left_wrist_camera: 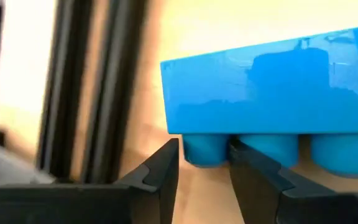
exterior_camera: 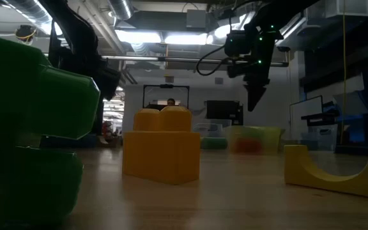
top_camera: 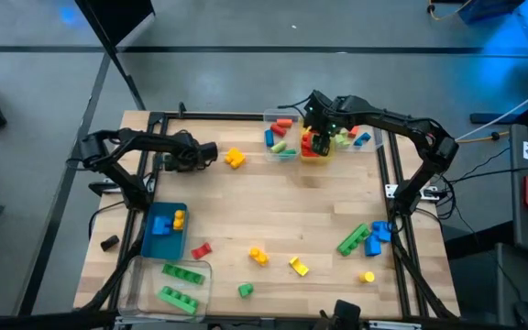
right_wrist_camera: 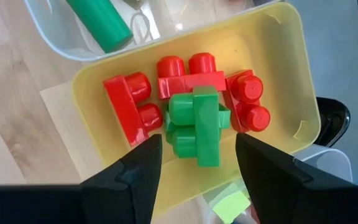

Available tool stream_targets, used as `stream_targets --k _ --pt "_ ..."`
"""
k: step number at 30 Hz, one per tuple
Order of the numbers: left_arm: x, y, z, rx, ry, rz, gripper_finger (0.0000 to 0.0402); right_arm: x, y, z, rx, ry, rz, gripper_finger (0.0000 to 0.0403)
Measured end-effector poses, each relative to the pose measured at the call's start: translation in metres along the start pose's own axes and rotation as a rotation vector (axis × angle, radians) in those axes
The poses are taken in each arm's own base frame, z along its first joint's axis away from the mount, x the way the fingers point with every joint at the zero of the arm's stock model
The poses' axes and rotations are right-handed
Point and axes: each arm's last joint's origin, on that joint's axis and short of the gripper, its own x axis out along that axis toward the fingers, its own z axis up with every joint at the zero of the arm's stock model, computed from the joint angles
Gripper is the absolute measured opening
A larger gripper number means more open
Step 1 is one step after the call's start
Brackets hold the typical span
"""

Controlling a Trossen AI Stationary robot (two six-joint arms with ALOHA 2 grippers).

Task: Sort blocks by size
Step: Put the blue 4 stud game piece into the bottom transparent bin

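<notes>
My left gripper [top_camera: 202, 154] is at the table's far left, next to a loose yellow block [top_camera: 235, 158]. In its wrist view it is shut on a large blue block [left_wrist_camera: 272, 87]; the high view hides that block under the gripper. My right gripper [right_wrist_camera: 197, 167] hangs open above a yellow bin [right_wrist_camera: 272, 50] that holds red blocks [right_wrist_camera: 129, 106] and a green block [right_wrist_camera: 197, 124]; nothing is between its fingers. Loose blocks lie on the near half: red [top_camera: 201, 249], orange [top_camera: 259, 257], yellow [top_camera: 299, 267], a green bar [top_camera: 353, 239], blue [top_camera: 379, 236]. My left gripper has the blue block's end stud [left_wrist_camera: 205, 149] between its two fingertips [left_wrist_camera: 166, 163]. The studs point back toward the gripper, and the block's body stretches off to one side of the fingers. The fingers slant downward. Whether the block rests on the table does not show.
Clear bins [top_camera: 282, 119] with mixed blocks flank the yellow bin at the far edge. A blue bin [top_camera: 159, 240] with blue and yellow blocks and a clear bin [top_camera: 200, 273] with green bars stand near left. Black rails [top_camera: 154, 119] frame the table.
</notes>
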Motion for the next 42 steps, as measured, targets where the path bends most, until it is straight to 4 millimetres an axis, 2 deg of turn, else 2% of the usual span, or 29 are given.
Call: stream_targets --k 8,18,25,28,35,42 --pt "-0.008 -0.008 0.005 0.152 0.006 -0.070 0.0111 0.000 0.001 -0.002 -0.004 0.017 0.006 0.0207" --pt "-0.006 -0.006 0.011 0.230 0.020 -0.060 0.0171 0.000 0.002 -0.004 -0.007 0.044 0.015 0.0207" --pt "-0.007 -0.003 0.014 0.251 0.014 -0.078 0.0168 0.000 0.002 -0.006 -0.009 0.060 0.020 0.0207" --pt "-0.011 -0.002 0.016 0.269 -0.004 -0.123 0.0159 0.000 0.002 -0.006 -0.009 0.060 0.020 0.0207" --pt "-0.020 -0.017 0.018 0.408 0.071 -0.415 0.0145 0.000 0.002 -0.006 -0.009 0.060 0.020 0.0207" --pt "-0.020 -0.023 0.020 0.455 0.045 -0.506 0.0143 0.000 0.002 -0.006 -0.009 0.061 0.020 0.0207"
